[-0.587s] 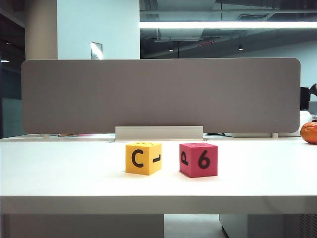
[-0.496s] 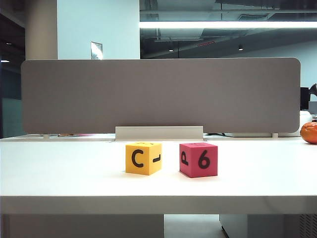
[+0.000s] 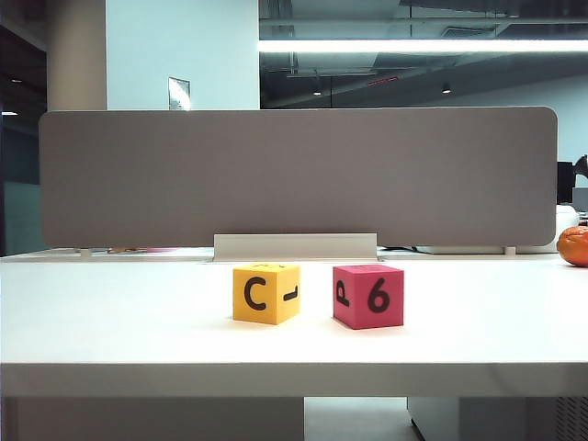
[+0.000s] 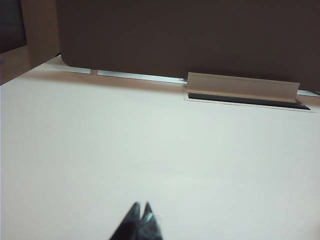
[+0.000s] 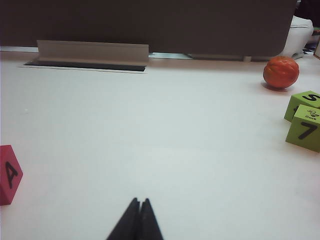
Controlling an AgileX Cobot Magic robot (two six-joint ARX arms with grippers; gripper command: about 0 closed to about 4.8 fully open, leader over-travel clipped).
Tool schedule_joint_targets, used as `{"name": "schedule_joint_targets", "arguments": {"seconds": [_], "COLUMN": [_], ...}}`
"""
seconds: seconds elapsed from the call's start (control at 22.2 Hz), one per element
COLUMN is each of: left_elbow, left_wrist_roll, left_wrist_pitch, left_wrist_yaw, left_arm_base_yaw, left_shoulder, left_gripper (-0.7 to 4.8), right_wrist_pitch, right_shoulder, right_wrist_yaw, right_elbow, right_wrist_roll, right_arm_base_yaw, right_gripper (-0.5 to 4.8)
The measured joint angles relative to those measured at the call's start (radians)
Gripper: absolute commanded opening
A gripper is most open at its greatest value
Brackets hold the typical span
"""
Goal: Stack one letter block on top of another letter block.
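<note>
Nothing is in hand yet: the red-pink block (image 3: 367, 296) and the yellow block (image 3: 266, 293) both sit flat on the white table (image 3: 110, 322), side by side but apart, the red-pink one at three o'clock of the yellow one, so the work looks to be at its very start. Neither arm appears in the exterior view. The left gripper (image 4: 141, 210) hangs over bare table with its dark tips pressed together and nothing between them; the right gripper (image 5: 139, 203) likewise has its tips pressed together and empty. My judgement is that the next move calls for one gripper to spread its tips, travel to the red-pink block and come down over it squarely enough to pinch two opposite faces. The exterior view alone shows both blocks together; the left wrist view shows neither. The right wrist view catches a red cube face marked "A" (image 5: 9, 174) at about nine o'clock, plus two green blocks (image 5: 305, 121) and an orange ball (image 5: 281, 72) near two o'clock.
</note>
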Motion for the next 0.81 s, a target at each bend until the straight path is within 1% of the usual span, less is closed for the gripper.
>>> {"name": "schedule_joint_targets", "arguments": {"seconds": [0.32, 0.5, 0.59, 0.68, 0.77, 0.81], "left_elbow": [0.000, 0.000, 0.000, 0.000, 0.000, 0.000], "left_wrist_roll": [0.000, 0.000, 0.000, 0.000, 0.000, 0.000], "left_wrist_pitch": [0.000, 0.015, 0.024, 0.024, 0.024, 0.023], "left_wrist_yaw": [0.000, 0.002, 0.017, 0.025, 0.042, 0.078], "left_arm_base_yaw": [0.000, 0.000, 0.000, 0.000, 0.000, 0.000], "left_shoulder": [0.000, 0.000, 0.000, 0.000, 0.000, 0.000], "left_gripper": [-0.06, -0.06, -0.06, -0.06, -0.06, -0.06], "right_wrist_pitch": [0.008, 0.010, 0.003, -0.005, -0.005, -0.005], "right_shoulder": [0.000, 0.000, 0.000, 0.000, 0.000, 0.000], "right_wrist_yaw": [-0.008, -0.126, -0.168, -0.195, -0.229, -0.278], "right_elbow": [0.000, 0.000, 0.000, 0.000, 0.000, 0.000], "right_wrist_roll": [0.000, 0.002, 0.039, 0.117, 0.132, 0.136], "right_arm_base_yaw": [0.000, 0.000, 0.001, 0.001, 0.001, 0.001], "right_gripper": [-0.01, 0.00, 0.00, 0.00, -0.01, -0.01]}}
